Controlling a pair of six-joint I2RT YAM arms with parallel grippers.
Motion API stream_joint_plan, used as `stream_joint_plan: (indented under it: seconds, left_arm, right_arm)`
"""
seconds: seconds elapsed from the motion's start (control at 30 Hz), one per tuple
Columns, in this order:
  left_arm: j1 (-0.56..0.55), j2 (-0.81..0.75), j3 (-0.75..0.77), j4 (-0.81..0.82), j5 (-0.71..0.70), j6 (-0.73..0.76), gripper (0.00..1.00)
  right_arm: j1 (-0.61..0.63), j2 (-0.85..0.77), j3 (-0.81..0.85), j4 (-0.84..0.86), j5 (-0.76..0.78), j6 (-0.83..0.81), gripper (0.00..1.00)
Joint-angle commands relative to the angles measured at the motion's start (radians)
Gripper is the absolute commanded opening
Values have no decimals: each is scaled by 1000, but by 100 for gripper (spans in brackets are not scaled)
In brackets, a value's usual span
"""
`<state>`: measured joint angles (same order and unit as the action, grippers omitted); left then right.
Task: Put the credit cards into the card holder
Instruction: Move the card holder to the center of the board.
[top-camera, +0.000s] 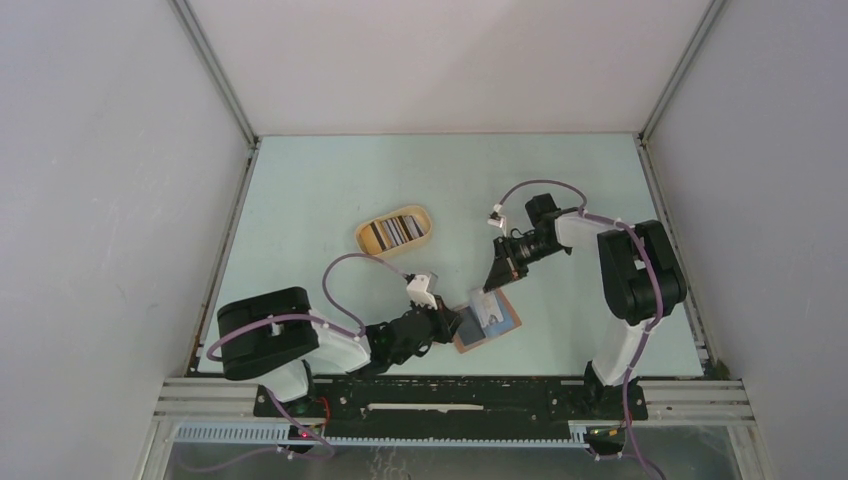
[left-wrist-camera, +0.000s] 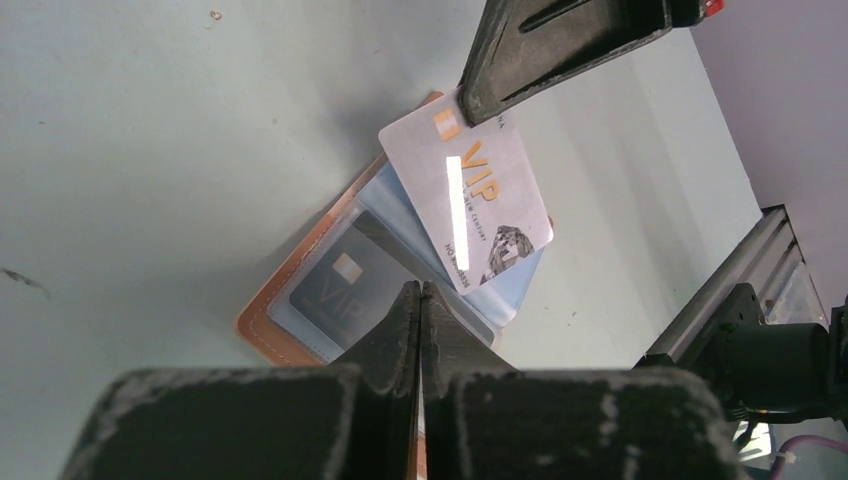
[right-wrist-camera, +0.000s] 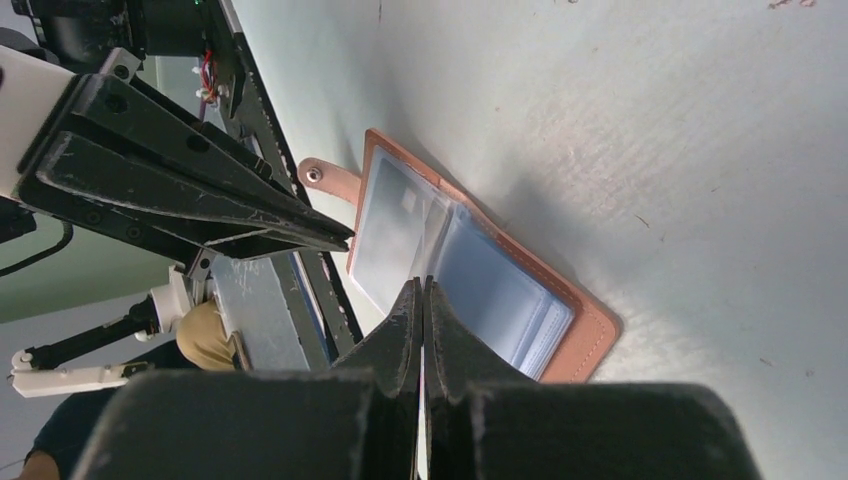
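Card hovering over the open holder, mid-insert

The holder (right-wrist-camera: 500, 290) lies open on the surface (top-camera: 300, 200), near the front edge, roughly in the middle between the two arms. The right pincer (left-wrist-camera: 467, 108) is clamped on one corner of a pale card (left-wrist-camera: 470, 190), holding it tilted over the clear sleeves. That arm reaches in from the far right with its fingers angled down. The left pincer (left-wrist-camera: 420, 295) is closed too, tip at the holder's left edge, arm stretched low. It looks like it's pinning the holder, but I can't tell if it's pinching anything. Next move, I'd guess, is to line the card's lower edge up with a sleeve mouth and slide it in. More cards sit in the tray (top-camera: 358, 238), behind the holder and to its left.
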<state>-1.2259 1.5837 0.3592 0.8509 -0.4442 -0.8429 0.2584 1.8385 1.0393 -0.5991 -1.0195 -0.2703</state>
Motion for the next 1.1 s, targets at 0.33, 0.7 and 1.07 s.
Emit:
stream_joint_plan:
  seconds: [0.33, 0.7, 1.07]
  left_arm:
    - [-4, -136, -64, 96, -58, 92, 4]
    - [-3, -120, -139, 112, -22, -56, 33]
    - [43, -81, -161, 78, -10, -208, 55]
  right_arm:
    - [-21, -72, -49, 106, -48, 106, 0]
    - [-14, -56, -74, 170, 18, 191, 0]
    - [-1, -54, -74, 179, -11, 214, 0]
